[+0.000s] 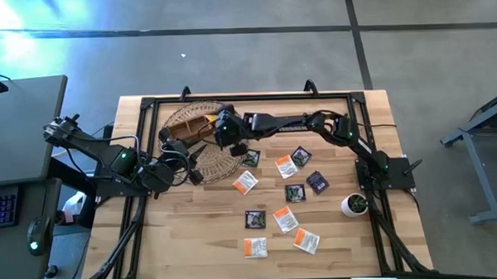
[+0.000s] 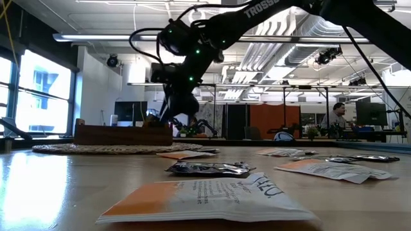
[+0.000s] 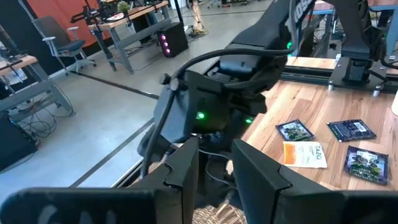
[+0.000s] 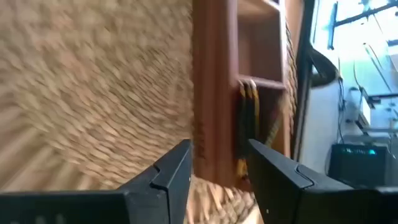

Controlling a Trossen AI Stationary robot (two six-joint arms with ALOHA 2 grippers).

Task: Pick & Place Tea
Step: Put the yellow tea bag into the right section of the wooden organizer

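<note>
My right jaws point(image 4: 219, 163) stand spread, empty, over the wooden box point(image 4: 239, 81) on the woven mat point(image 1: 207, 149) near the counter's point(image 1: 194, 232) far edge; left jaws point(image 3: 214, 171) part-spread beside it.

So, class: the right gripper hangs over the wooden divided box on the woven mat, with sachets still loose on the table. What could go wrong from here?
1. The right gripper stands open, straddling a wall of the brown wooden divided box; lowering could knock or drag the box on the round woven mat.
2. The left gripper waits close beside the right arm; they might collide.
3. Flat square tea sachets lie on the table, so one might be hard to lift.
</note>
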